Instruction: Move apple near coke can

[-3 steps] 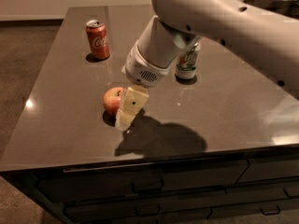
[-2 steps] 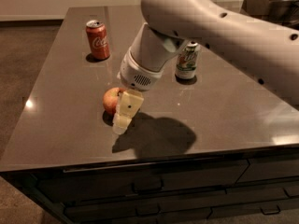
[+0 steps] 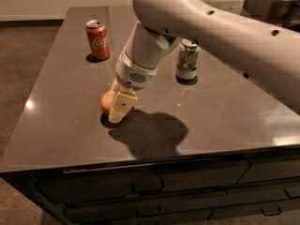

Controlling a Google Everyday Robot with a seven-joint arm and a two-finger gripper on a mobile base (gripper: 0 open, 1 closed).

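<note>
Camera view — you see the pale cream gripper lowered to the dark grey tabletop, set against the round red-orange apple at front left. It covers the apple's right side; whether it is clamped or open cannot be determined. The red Coca-Cola can with silver top stands upright at rear left, well apart from the apple. A white-and-green soda can stands upright, partly hidden behind the white arm.

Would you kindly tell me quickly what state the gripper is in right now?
Gripper: down at the apple on the counter; open or closed cannot be told.
</note>
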